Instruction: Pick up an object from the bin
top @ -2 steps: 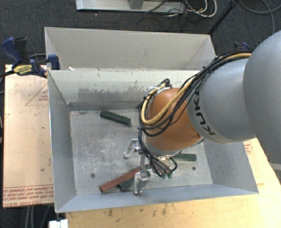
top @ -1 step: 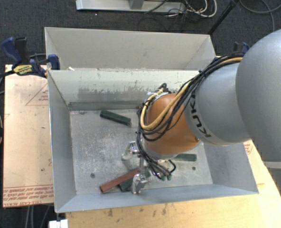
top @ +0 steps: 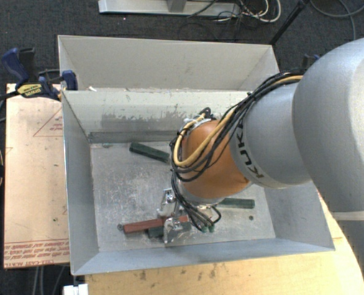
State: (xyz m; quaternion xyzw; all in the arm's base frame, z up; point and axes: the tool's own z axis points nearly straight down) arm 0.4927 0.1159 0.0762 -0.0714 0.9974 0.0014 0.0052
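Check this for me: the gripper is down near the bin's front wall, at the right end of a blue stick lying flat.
One detail is wrong: the colour. The camera view shows the gripper at the right end of a reddish-brown stick, not a blue one. The rest holds: the stick lies flat on the floor near the front wall of the bin.

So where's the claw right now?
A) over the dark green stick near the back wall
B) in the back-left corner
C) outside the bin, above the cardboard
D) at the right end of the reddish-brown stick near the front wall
D: the claw is down at the right end of the reddish-brown stick, close to the front wall of the bin; the dark green stick near the back lies well apart from it.
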